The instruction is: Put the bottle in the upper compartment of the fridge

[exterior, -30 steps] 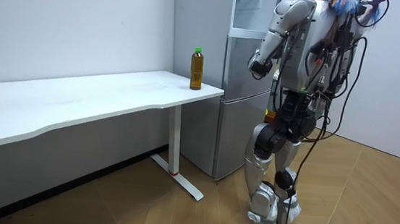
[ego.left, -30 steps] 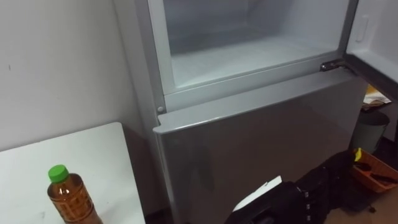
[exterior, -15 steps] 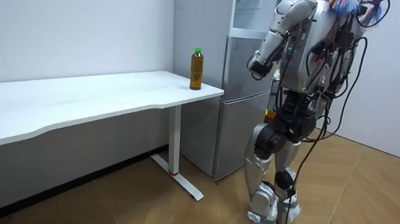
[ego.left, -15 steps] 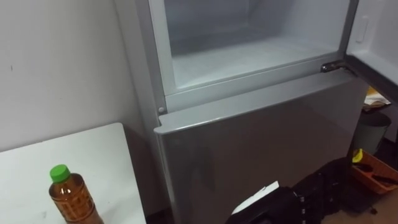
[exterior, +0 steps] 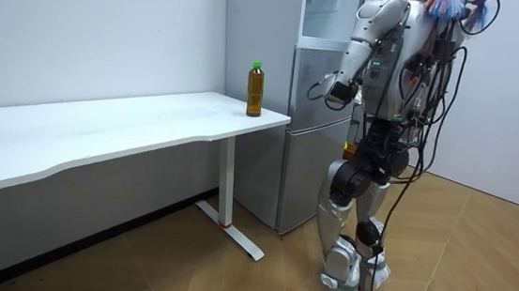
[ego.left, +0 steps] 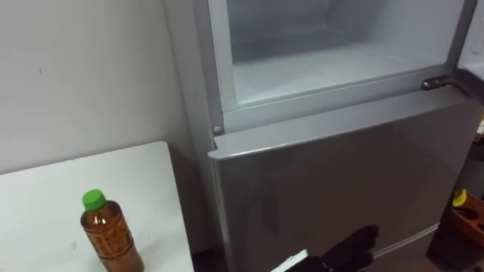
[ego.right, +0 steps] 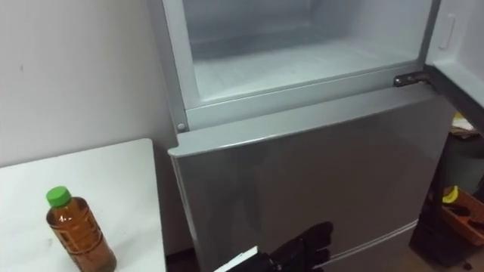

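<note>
Pickup is the step in hand, judging by the layout. The bottle (ego.left: pixel 106 240), amber with a green cap, stands upright on the white table (ego.left: pixel 45 189) at the lower left of the frame, near the table's corner, and nothing touches it. The left hand (ego.right: pixel 306 245) shows at the bottom centre of the eye views, in front of the lower fridge door (ego.left: pixel 340 174). Its fingers are loosely spread and hold nothing, and it is well apart from the bottle. In the room view the robot stands close before that door with the arm bent in front of it.

To do this well, the hand should travel toward the lower left of the frame, passing above the table's edge rather than clipping it. It should meet the bottle's side at mid-body, below the cap, with the fingers wide until they are round it. A tall, narrow bottle will probably tip if nudged, so the closing should come evenly from both sides. The upper compartment (ego.left: pixel 333 64) stands open at the top of the frame. Its shelf should take the bottle upright once the lift clears the sill.
</note>
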`<state>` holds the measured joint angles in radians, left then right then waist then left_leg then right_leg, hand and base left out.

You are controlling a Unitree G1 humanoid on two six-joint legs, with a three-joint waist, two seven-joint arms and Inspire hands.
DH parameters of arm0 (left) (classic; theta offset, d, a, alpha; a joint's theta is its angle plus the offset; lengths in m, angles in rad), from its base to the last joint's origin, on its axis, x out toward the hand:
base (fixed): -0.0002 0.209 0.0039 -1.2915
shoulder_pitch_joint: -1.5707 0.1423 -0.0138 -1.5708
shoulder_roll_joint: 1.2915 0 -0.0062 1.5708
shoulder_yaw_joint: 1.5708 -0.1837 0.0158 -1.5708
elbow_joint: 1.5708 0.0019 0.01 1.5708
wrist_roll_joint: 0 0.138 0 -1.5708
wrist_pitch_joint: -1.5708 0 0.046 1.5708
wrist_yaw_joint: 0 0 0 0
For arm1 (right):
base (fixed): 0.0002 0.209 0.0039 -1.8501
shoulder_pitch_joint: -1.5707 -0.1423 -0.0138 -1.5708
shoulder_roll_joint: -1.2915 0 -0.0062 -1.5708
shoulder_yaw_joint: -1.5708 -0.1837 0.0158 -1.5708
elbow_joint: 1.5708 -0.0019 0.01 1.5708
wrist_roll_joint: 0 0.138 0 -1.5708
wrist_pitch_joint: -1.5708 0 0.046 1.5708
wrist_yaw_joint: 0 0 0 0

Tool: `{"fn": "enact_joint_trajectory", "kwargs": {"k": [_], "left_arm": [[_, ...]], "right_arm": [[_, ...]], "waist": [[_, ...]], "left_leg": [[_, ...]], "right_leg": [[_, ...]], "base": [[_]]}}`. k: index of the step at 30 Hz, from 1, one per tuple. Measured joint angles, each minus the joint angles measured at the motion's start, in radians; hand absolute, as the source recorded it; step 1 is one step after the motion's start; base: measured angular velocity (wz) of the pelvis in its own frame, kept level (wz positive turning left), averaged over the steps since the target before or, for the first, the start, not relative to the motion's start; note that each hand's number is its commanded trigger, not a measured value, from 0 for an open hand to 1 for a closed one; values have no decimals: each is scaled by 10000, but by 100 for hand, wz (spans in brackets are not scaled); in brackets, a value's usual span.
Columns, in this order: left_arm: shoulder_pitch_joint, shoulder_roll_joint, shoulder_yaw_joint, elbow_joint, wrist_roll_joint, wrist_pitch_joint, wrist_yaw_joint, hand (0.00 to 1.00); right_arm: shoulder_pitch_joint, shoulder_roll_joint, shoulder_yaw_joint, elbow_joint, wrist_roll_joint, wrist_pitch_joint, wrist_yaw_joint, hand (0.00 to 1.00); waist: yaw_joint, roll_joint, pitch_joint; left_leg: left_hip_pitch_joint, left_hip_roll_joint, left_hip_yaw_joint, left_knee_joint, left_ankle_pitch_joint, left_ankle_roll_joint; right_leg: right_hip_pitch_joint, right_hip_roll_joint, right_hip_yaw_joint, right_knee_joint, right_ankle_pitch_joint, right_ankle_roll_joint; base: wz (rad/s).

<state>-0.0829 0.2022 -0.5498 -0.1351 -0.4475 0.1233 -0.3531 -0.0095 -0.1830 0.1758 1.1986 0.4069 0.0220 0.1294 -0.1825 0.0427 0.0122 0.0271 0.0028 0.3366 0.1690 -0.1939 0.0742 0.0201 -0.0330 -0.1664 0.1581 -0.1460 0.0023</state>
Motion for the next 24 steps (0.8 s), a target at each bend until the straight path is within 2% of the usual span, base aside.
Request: {"fn": "enact_joint_trajectory", "kwargs": {"k": [4, 6, 7, 8, 10, 14, 15, 17, 21, 24], "left_arm": [[444, 260, 215, 583, 296, -23, 365, 0], [581, 308, 268, 917, 539, -207, 415, 0], [683, 315, 298, 1152, 789, -267, 451, 0], [882, 318, 403, 1346, 979, -401, 455, 0], [1171, 337, 496, 1931, 1219, -701, 485, 0], [1768, 458, 681, 2570, 1685, -709, 669, 0], [1808, 449, 709, 2652, 1722, -744, 669, 0], [1855, 394, 786, 3514, 2247, -1098, 686, 0], [2056, 404, 899, 4501, 3009, -1141, 870, 0], [2169, 400, 1253, 5610, 3958, -1428, 1059, 0]], "right_arm": [[24, 7, 0, -307, -215, -4, -40, 0], [56, 5, 0, -315, -222, -96, -34, 0], [165, 4, 1, -320, -196, -186, -22, 0], [236, 8, 1, -358, -196, -231, 33, 0], [375, 8, 1, -409, -186, -312, 68, 0], [598, 9, 3, -578, -206, -331, 80, 0], [599, 9, 2, -574, -217, -332, 109, 0], [604, 13, -10, -577, -273, -353, 270, 0], [705, -15, -16, -680, -650, -435, 259, 0], [755, 8, -5, -761, -1063, -490, 267, 0]], "waist": [[98, -32, -6], [162, -59, 2], [256, -103, -29], [303, -153, -26], [464, -217, 12], [549, -365, 11], [556, -381, 1], [702, -421, -51], [835, -455, -69], [898, -447, -76]], "left_leg": [[-35, -30, -157, -2, 0, 0], [14, -33, -211, -4, 0, -1], [39, -38, -244, -9, 5, -9], [61, -37, -246, -10, 11, -20], [135, -35, -246, -16, 15, -34], [172, -35, -323, -18, -9, -69], [171, -37, -332, -15, -9, -69], [199, -40, -331, -15, -9, -69], [213, -38, -330, -15, -10, -71], [235, -32, -327, -17, -12, -73]], "right_leg": [[50, -26, -172, -40, -38, 4], [146, -45, -331, -66, -39, 5], [174, -45, -337, -51, -72, 6], [185, -40, -314, -33, -85, 0], [265, -36, -321, -42, -94, -11], [322, -41, -402, -51, -146, -17], [322, -42, -408, -54, -150, -15], [320, -33, -360, -51, -163, -14], [311, -2, -288, -46, -159, -20], [318, 4, -285, -34, -157, -23]], "base": [[11], [8], [8], [4], [0], [4], [6], [-3], [-5], [0]]}}
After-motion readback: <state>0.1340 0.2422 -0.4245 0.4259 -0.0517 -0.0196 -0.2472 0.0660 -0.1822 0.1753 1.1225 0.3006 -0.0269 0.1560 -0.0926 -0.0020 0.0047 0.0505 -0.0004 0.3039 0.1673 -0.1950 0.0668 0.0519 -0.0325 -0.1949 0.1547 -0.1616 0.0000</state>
